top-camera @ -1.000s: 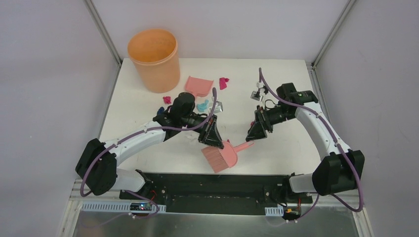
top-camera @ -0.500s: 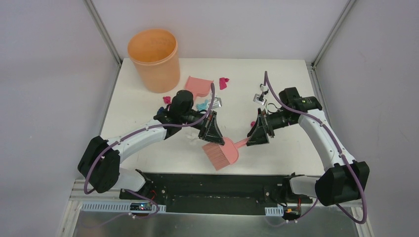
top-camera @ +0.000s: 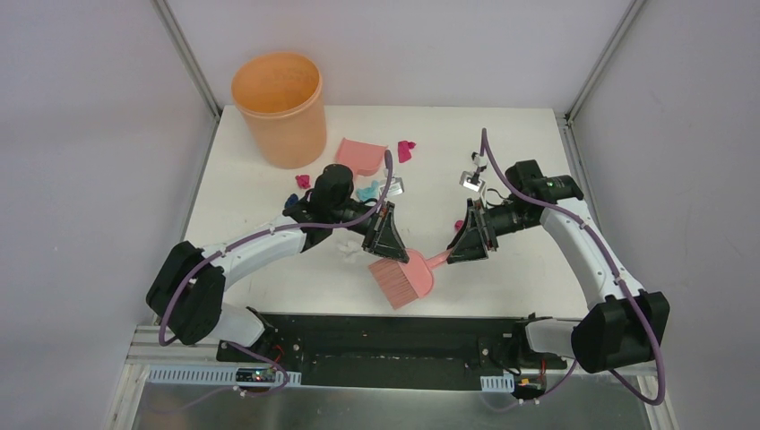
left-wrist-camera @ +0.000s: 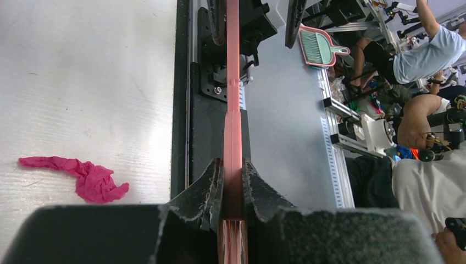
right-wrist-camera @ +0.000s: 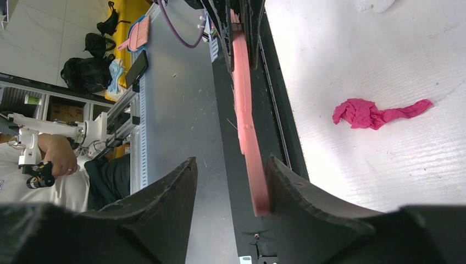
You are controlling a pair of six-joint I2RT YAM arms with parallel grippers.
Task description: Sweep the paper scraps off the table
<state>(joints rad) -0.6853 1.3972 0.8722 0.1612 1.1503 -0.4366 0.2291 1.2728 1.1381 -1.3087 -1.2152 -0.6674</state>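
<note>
The white tabletop (top-camera: 502, 143) carries it all: the orange bucket (top-camera: 280, 107) at its far left corner, the dustpan (top-camera: 360, 155) near the far edge. My left fingers (top-camera: 387, 253) are pressed tight on the brush (top-camera: 405, 278), holding it over the middle of the near edge. My right fingers (top-camera: 458, 250) stand spread either side of the handle's end, not gripping. The paper scraps (top-camera: 405, 150) lie scattered: magenta by the dustpan and bucket, light blue beside my left arm, one magenta piece (left-wrist-camera: 90, 179) close to the near edge. I should centre the handle, close firmly, and only then loosen my left
</note>
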